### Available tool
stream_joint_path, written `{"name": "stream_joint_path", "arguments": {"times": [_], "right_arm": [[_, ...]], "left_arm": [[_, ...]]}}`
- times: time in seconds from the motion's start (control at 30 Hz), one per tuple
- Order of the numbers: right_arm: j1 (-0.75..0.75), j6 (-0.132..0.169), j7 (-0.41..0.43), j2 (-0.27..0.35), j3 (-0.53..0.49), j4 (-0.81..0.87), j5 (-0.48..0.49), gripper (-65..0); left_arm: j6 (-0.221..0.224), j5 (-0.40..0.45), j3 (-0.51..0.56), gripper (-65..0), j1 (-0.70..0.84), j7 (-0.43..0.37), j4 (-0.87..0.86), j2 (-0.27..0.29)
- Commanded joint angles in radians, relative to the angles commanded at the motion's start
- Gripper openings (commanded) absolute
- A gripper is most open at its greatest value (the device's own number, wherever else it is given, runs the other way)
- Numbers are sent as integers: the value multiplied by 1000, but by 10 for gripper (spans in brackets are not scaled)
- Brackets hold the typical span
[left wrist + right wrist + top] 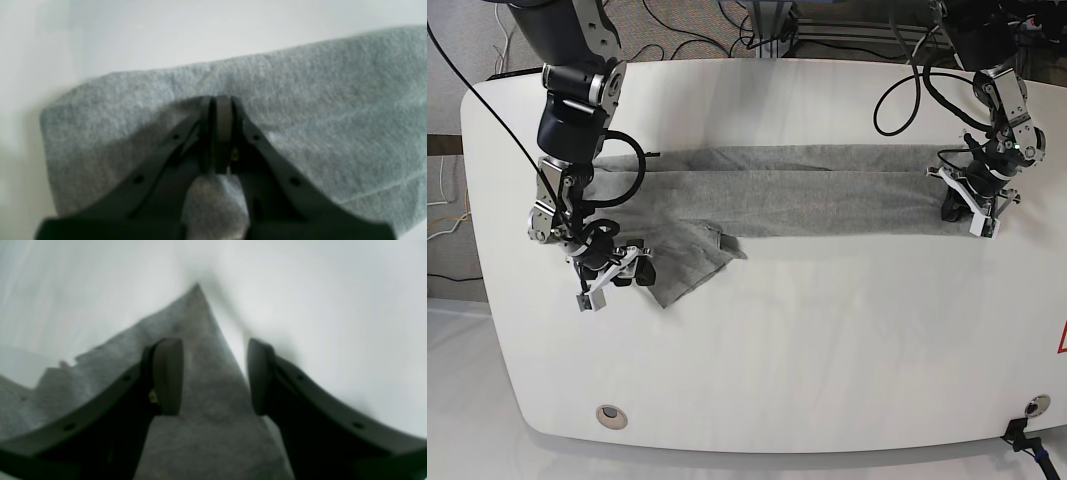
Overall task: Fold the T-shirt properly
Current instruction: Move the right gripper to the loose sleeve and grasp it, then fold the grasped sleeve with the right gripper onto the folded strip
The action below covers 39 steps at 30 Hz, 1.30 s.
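T-shirt [827,195] edge pinched, left fingers [223,126]

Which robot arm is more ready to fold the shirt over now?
Left. Its claw is already shut on the T-shirt end; the right claw is open over a corner.

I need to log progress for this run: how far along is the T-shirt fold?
Done: the T-shirt lies folded lengthwise into a long band on the table. In hand: the left gripper is shut on one end, while the right gripper is open over a loose corner. Left: crosswise folds.
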Motion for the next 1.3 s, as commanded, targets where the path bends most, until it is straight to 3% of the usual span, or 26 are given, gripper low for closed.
{"name": "stream_joint_path", "arguments": {"times": [0.07, 0.23, 0.5, 0.67, 0.83, 0.9, 1.0, 1.03, 1.13, 1.3], "right_arm": [[0, 0, 23, 11, -5, -15, 0, -350], [-9, 0, 29, 31, -141, -12, 3, -350], [-51, 0, 28, 15, -163, -11, 5, -350], [-64, 0, 26, 12, -278, -9, 6, -351], [-71, 0, 26, 9, -282, -8, 6, -361], [-71, 0, 26, 9, -282, 5, 6, -426], [-72, 0, 26, 9, -281, 51, 6, -619], [-72, 0, 26, 11, -281, 60, 6, -650], [-71, 0, 11, 12, -282, 91, 6, -650], [-81, 0, -140, 14, -261, 255, 6, -650]], "left_arm": [[0, 0, 0, -643, 0, 0, 0, 0], [0, 0, 0, -643, 0, 0, 0, 0], [0, 0, 0, -643, -2, 0, 0, 0], [0, 0, 0, -643, -2, 0, 0, -2], [0, 0, 0, -643, -2, 0, 0, -2], [0, 0, 0, -643, -2, 0, 0, -2], [0, 0, 0, -643, -2, 0, 0, -2], [0, 0, 0, -643, -2, 0, 0, -2], [0, 0, 2, -643, -2, 0, 0, -2], [0, 0, 3, -643, -3, -2, 0, -2]]}}
